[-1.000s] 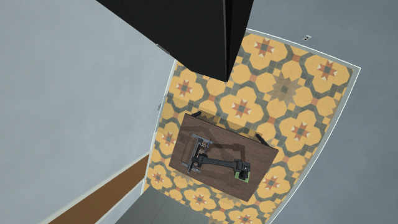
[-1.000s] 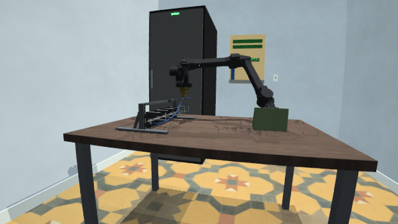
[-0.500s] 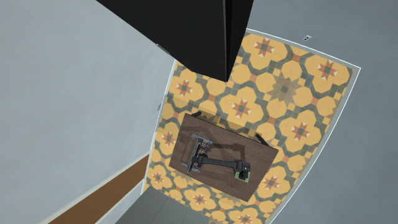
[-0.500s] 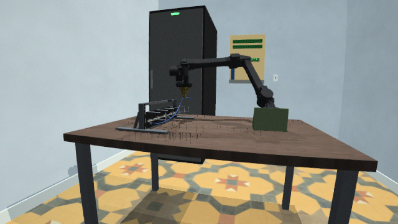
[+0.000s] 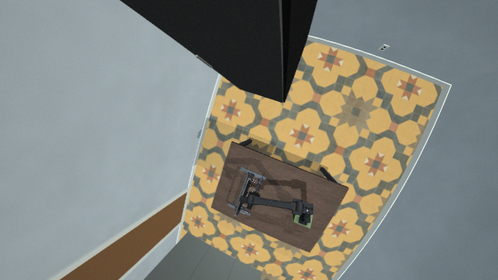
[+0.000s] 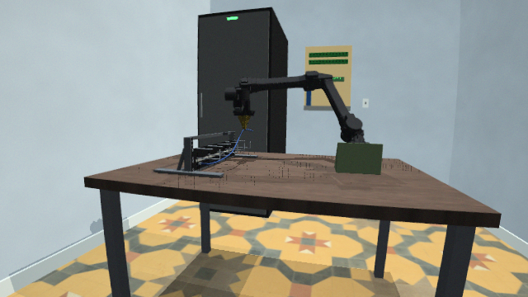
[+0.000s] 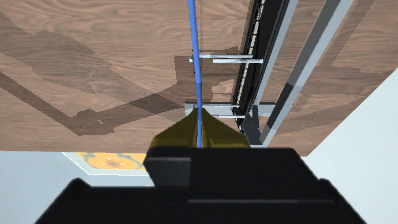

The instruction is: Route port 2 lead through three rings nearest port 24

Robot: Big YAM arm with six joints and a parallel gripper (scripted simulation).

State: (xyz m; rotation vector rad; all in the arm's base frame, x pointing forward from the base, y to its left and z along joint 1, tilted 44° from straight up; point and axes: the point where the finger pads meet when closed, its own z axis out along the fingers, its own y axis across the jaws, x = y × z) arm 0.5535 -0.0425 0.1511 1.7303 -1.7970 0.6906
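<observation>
The blue lead (image 6: 231,150) runs from the near end of the patch panel rack (image 6: 206,154) up to my gripper (image 6: 244,124), which is shut on it well above the rack's far end. In the wrist view the lead (image 7: 196,65) stretches straight away from the yellow fingertips, passing over two grey rings (image 7: 225,60) of the cable manager beside the panel (image 7: 260,65). A short free end sticks out to the right of the fingers in the side view (image 6: 250,129). In the top view the rack (image 5: 247,190) stands near the table's left edge.
My green base block (image 6: 358,157) sits at the table's right rear. A tall black cabinet (image 6: 241,78) stands behind the table. The table edge and floor lie close behind the rack's far end in the wrist view (image 7: 110,161).
</observation>
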